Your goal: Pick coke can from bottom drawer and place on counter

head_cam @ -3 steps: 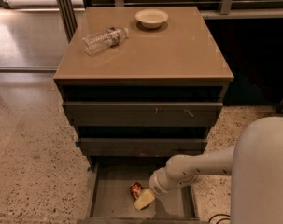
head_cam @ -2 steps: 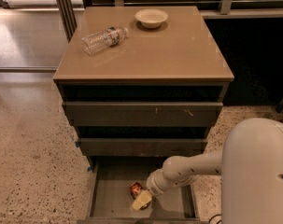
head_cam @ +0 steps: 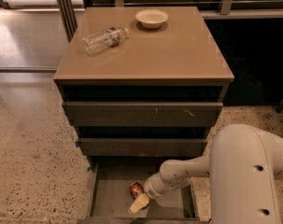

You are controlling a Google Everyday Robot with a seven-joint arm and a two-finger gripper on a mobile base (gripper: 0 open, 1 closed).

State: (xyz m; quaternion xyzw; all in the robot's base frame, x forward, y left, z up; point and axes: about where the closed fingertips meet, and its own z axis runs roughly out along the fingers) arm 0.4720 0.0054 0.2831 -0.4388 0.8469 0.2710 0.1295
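Coke can, a small red cylinder, lies in the dark, pulled-out bottom drawer | pale tool has edged closer, just beside it | open or closed: cannot tell | grasp looks imminent

We are seeing a clear plastic water bottle lying on its side, its cap pointing toward a shallow white bowl that is sitting upright behind it and to the right, the two near each other but not touching. Below them the top drawer and the middle drawer are showing plain dark fronts, while a speckled terrazzo floor is spreading out to the left and dark metal posts are standing at the back. The gripper is hanging near the bottom edge of our view.
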